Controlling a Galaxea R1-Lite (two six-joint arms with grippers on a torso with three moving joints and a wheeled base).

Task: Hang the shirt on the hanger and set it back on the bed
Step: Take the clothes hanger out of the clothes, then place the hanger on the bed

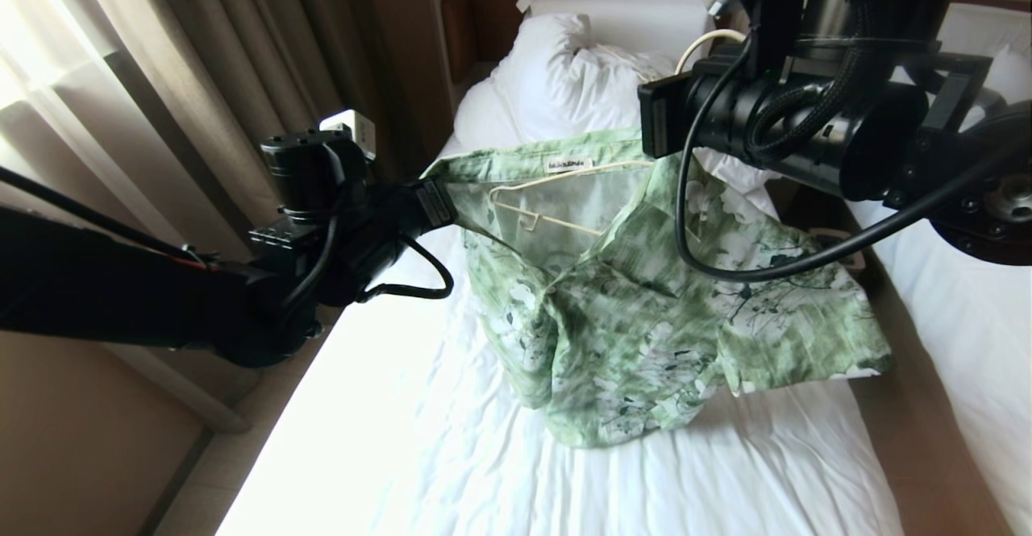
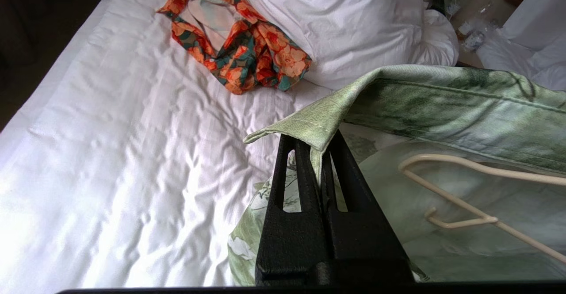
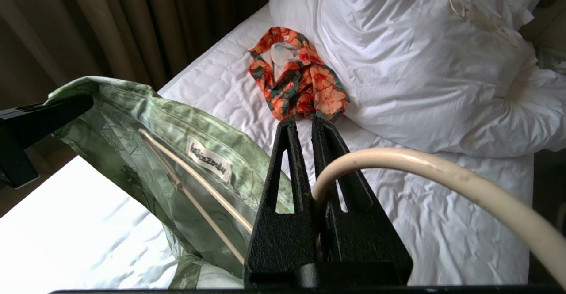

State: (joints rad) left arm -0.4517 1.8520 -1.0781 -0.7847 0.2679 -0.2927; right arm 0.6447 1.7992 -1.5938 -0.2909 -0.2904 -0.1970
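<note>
Left end effector [image 2: 316,152] clamped on shirt [image 1: 645,310] collar | right end effector [image 3: 305,128] clamped on hanger [image 3: 420,163] hook | wrinkled white bed [image 1: 500,455], brown curtains [image 1: 242,52]

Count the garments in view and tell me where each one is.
2. The green shirt hangs over the bed, held up at its collar with the hanger inside. The orange patterned garment lies on the sheet beside the pillow. Others may be hidden.

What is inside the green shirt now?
The cream hanger is inside the shirt, behind its collar. Its far shoulder is covered by fabric.
</note>
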